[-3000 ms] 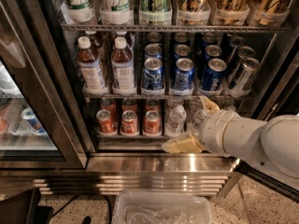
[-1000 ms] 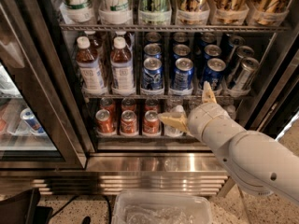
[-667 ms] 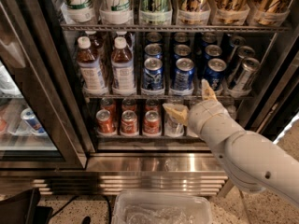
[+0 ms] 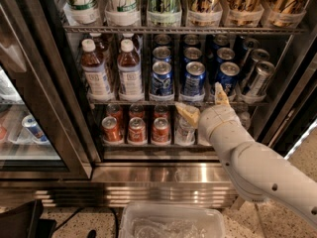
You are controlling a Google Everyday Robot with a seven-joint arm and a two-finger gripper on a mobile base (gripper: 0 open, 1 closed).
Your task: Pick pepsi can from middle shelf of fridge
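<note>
Several blue pepsi cans stand in rows on the middle shelf (image 4: 148, 102) of the fridge (image 4: 163, 175); the front ones are at left (image 4: 162, 78), middle (image 4: 194, 78) and right (image 4: 227, 76). My gripper (image 4: 204, 103) is open and empty, on a white arm coming in from the lower right. It sits at the shelf's front edge, just below and in front of the middle and right front cans. One yellowish finger (image 4: 188, 114) points left below the shelf and the other (image 4: 220, 93) points up in front of the right can.
Two tea bottles (image 4: 130, 68) stand left of the pepsi cans and slim silver-black cans (image 4: 260, 76) to the right. Red cans (image 4: 136, 129) and a water bottle (image 4: 184, 132) are on the rack below. Tall cans fill the rack above. A clear plastic bin (image 4: 171, 224) lies on the floor.
My gripper has moved level toward the middle shelf's front edge and reached closer to the cans, staying open.
</note>
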